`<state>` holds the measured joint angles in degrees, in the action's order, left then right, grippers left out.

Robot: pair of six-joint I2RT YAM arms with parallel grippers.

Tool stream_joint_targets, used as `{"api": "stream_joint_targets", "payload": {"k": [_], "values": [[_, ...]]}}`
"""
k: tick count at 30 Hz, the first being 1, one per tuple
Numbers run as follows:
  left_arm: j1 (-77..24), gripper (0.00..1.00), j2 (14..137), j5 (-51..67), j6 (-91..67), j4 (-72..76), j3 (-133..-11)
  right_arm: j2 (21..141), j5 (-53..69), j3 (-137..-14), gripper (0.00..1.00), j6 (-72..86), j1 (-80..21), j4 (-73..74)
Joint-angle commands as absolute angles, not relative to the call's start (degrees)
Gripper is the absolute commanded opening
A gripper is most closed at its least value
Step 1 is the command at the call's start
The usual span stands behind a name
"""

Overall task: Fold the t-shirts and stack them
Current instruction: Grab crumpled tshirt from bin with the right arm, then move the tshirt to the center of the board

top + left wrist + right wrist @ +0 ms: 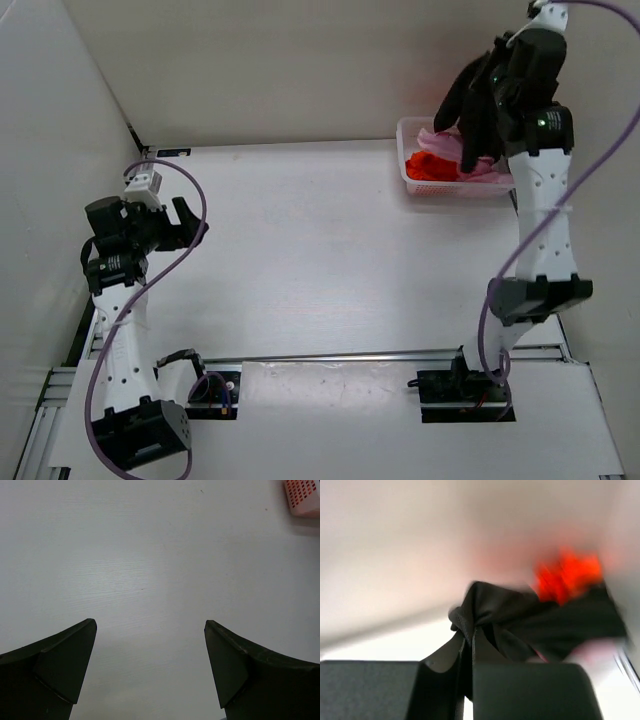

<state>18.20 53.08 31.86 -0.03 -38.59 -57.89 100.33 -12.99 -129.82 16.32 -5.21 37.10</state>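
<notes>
A black t-shirt (470, 100) hangs bunched above the white mesh basket (412, 185) at the back right, and my right gripper (500, 90) is shut on it. The right wrist view shows that gripper (471, 637) pinching a fold of the black t-shirt (520, 617), with the picture blurred. An orange-red t-shirt (432, 166) and a light pink t-shirt (478, 166) lie crumpled in the basket; the orange-red t-shirt (567, 577) shows behind the black cloth. My left gripper (188, 224) hovers open over the left of the table, and the left gripper (150, 662) holds nothing.
White walls close in the table at the back and left. A corner of the basket (302, 497) shows at the top right of the left wrist view. A metal rail (350, 356) and both arm bases run along the near edge.
</notes>
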Motion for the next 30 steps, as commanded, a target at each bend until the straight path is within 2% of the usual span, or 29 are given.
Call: {"api": "stream_joint_targets", "payload": {"k": [1,4,6,8,10,15,18,22,25,27,29,30], "values": [[18.37,1.00,51.15,35.15,0.00,-38.67,-57.13,94.05,-8.70,-134.38,0.00,10.13,-10.36,24.37],[18.37,1.00,50.63,35.16,0.00,-38.67,-57.13,93.33,-12.90,-133.86,0.00,6.69,-12.04,15.75],[18.37,1.00,50.62,35.86,0.00,-38.67,-57.13,94.74,-20.52,-136.55,0.00,7.72,-12.04,14.59],[18.37,1.00,50.10,35.86,0.00,-38.67,-57.13,93.53,-16.73,-137.72,0.00,10.53,-12.04,15.21],[18.37,1.00,49.49,35.86,0.00,-38.67,-57.13,90.72,-6.74,-135.63,0.00,13.17,-13.96,12.15],[18.37,1.00,49.48,36.47,0.00,-38.67,-57.13,90.09,1.75,-133.16,0.00,21.86,-26.18,10.46],[18.37,1.00,49.48,37.00,0.00,-38.67,-57.66,89.56,2.46,-126.67,0.00,30.57,-31.36,10.46],[18.37,1.00,50.09,34.90,0.00,-38.67,-58.80,87.81,1.41,-111.41,0.00,35.41,-38.66,10.46],[18.37,1.00,52.11,32.52,0.00,-38.67,-60.02,86.58,-2.45,-103.66,0.07,41.91,-37.54,14.75],[18.37,1.00,53.26,30.95,0.00,-38.67,-60.73,86.05,-6.83,-101.44,0.31,41.92,-34.82,22.12],[17.75,1.00,54.32,30.07,0.00,-38.67,-62.04,86.04,-15.15,-97.84,0.60,41.23,-32.36,27.66],[17.23,1.00,54.93,29.54,0.00,-38.67,-62.05,87.44,-15.20,-96.95,0.78,38.44,-28.52,32.38]]}}
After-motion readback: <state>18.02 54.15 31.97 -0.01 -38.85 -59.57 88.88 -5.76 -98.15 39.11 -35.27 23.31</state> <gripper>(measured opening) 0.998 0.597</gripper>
